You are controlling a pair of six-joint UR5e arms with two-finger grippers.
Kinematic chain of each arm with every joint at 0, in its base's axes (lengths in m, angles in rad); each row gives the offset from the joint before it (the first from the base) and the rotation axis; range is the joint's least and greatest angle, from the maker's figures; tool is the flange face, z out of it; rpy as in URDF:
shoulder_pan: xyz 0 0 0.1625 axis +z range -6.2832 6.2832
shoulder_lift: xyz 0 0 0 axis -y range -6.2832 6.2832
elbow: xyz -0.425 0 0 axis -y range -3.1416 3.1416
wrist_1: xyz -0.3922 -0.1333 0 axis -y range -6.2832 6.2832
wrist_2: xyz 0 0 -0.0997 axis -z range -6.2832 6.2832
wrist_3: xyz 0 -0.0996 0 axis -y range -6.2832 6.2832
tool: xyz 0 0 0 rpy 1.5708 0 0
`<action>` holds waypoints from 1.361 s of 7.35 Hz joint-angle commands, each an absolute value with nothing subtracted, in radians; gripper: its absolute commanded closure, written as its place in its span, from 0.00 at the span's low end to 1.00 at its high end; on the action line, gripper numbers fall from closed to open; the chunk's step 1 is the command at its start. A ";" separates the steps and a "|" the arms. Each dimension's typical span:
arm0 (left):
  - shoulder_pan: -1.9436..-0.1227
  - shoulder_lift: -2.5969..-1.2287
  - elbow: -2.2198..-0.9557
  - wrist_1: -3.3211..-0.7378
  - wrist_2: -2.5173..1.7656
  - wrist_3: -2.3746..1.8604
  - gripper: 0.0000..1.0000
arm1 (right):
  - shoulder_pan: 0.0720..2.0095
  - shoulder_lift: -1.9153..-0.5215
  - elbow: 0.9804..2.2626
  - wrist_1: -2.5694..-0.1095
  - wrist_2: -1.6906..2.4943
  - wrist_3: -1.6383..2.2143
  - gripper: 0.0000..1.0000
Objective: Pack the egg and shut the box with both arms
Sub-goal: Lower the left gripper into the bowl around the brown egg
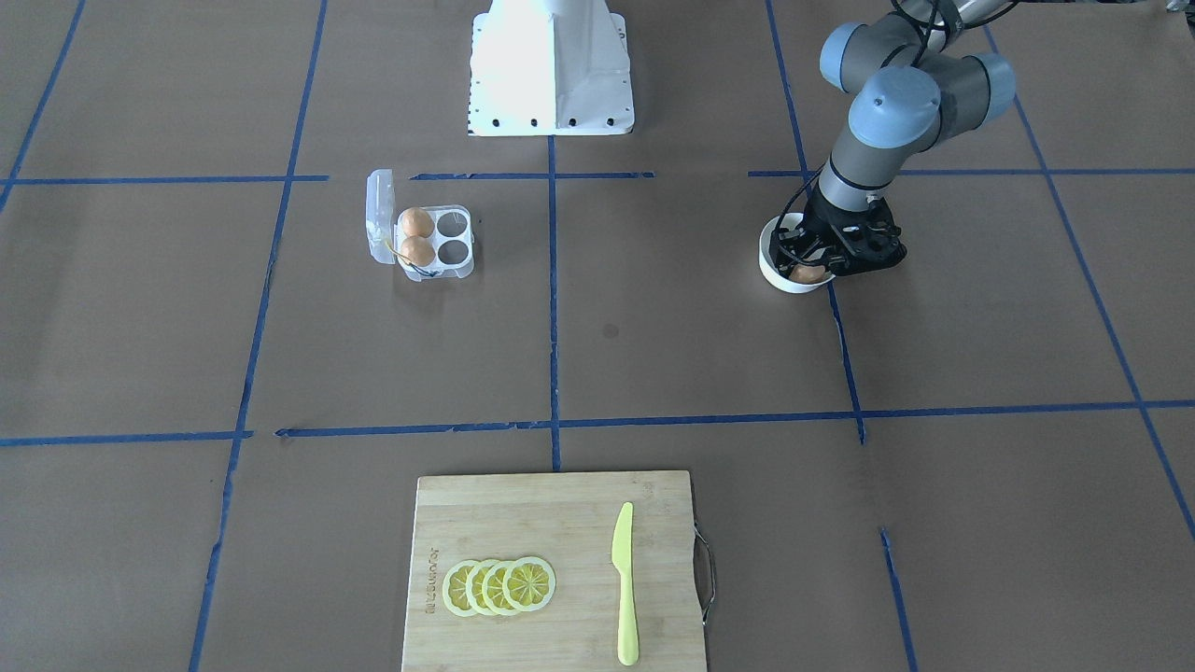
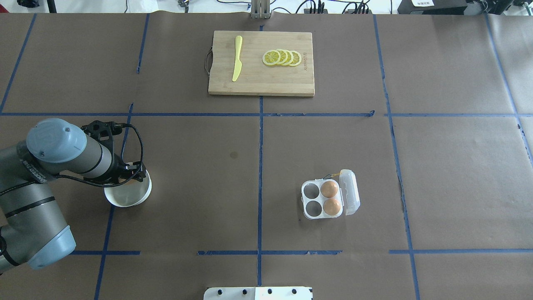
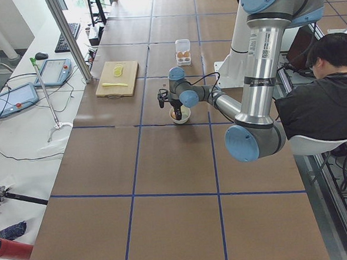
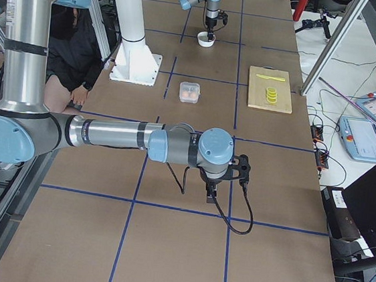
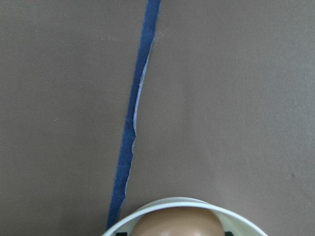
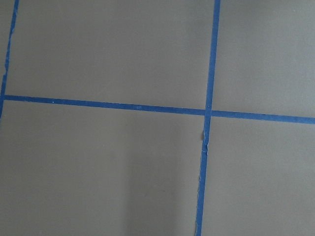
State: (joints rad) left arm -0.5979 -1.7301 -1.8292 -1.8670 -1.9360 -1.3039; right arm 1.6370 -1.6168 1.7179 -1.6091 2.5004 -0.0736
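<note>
**Left arm [image 2: 62, 154] down in the white bowl [image 2: 125, 203], an egg beneath it**

The right arm [image 4: 114, 134] hangs well away from the bowl, its right gripper [image 4: 210, 196] above the table [image 4: 270, 190], empty, whether open or closed impossible to tell. The box [image 2: 317, 199] lies well apart from the bowl, lid open, two eggs [image 2: 330, 189] in the hinge-side cells. In the bowl, the left gripper [image 1: 820, 268] sits over the egg [image 5: 177, 222]; whether it clasps it cannot be told.

A bamboo cutting board [image 2: 258, 85] at the surface's [image 2: 187, 166] far edge holds four overlapping lemon slices [image 2: 282, 58]; a yellow knife [image 2: 237, 58] lies to their left.
</note>
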 commanded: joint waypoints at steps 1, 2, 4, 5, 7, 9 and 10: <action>-0.598 -1.730 -1.827 -1.867 -1.936 -1.304 0.58 | 1.638 -1.617 1.718 -1.609 2.500 -0.074 0.00; -0.600 -1.730 -1.828 -1.867 -1.936 -1.304 0.72 | 1.638 -1.618 1.718 -1.609 2.500 -0.074 0.00; -0.603 -1.730 -1.844 -1.867 -1.936 -1.304 0.81 | 1.638 -1.620 1.718 -1.609 2.500 -0.074 0.00; -0.609 -1.727 -1.856 -1.867 -1.936 -1.305 0.81 | 1.638 -1.620 1.717 -1.609 2.500 -0.074 0.00; -0.609 -1.726 -1.882 -1.867 -1.936 -1.308 0.77 | 1.637 -1.620 1.717 -1.609 2.500 -0.074 0.00; -0.604 -1.730 -1.864 -1.867 -1.936 -1.312 0.46 | 1.638 -1.621 1.717 -1.609 2.500 -0.074 0.00; -0.600 -1.730 -1.861 -1.867 -1.936 -1.312 0.43 | 1.637 -1.621 1.713 -1.609 2.500 -0.074 0.00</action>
